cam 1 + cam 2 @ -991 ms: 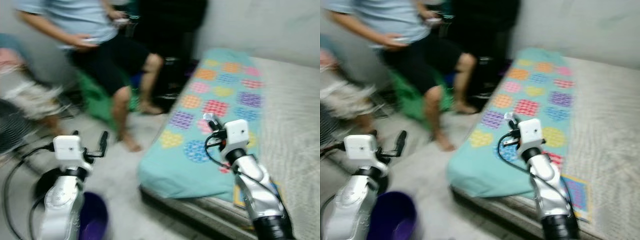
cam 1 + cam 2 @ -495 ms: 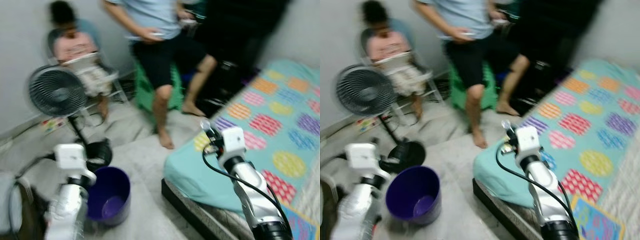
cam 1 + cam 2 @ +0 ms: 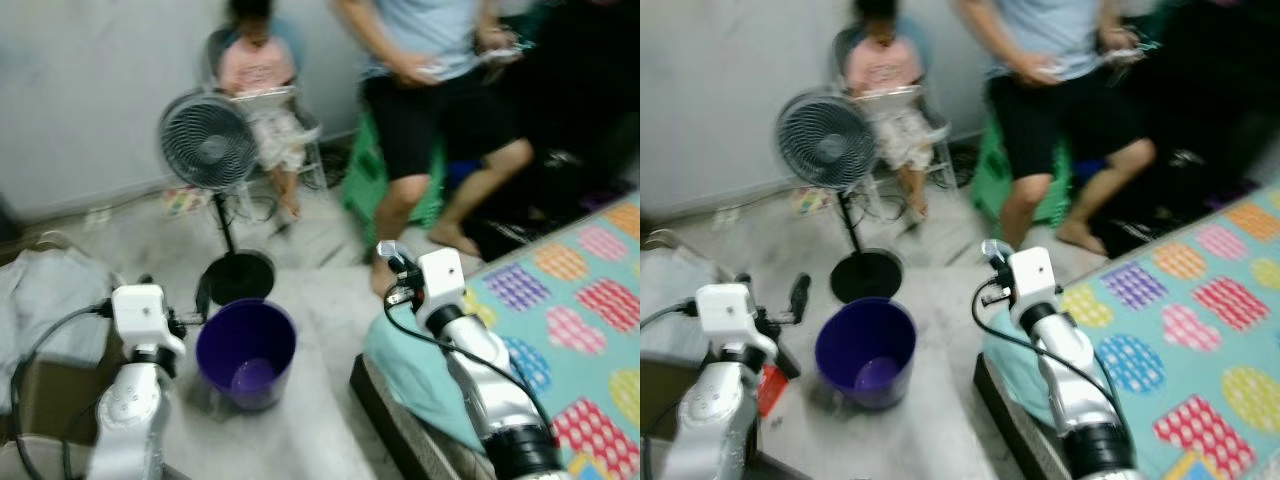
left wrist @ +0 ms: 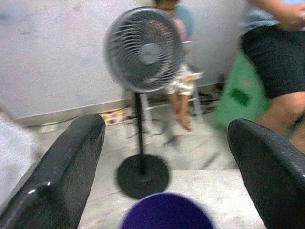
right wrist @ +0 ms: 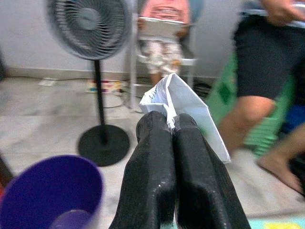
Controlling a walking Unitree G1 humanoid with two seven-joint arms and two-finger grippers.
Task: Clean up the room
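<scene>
Bucket (image 3: 246,350), one (purple); one fan (image 3: 209,141).

The purple bucket (image 3: 246,346) looks like smooth plastic with a dull sheen. The right gripper (image 5: 167,125) has glossy black fingers pinched on a creased sheet of white paper (image 5: 183,105). The left gripper's (image 4: 167,162) pads shine too. The fan (image 3: 209,142) has a wire grille. The bedcover (image 3: 1200,320) is soft matt cloth; the floor (image 3: 320,290) is smooth and grey.

Purple bucket (image 3: 246,348) and fan (image 3: 208,142) still in view.
</scene>
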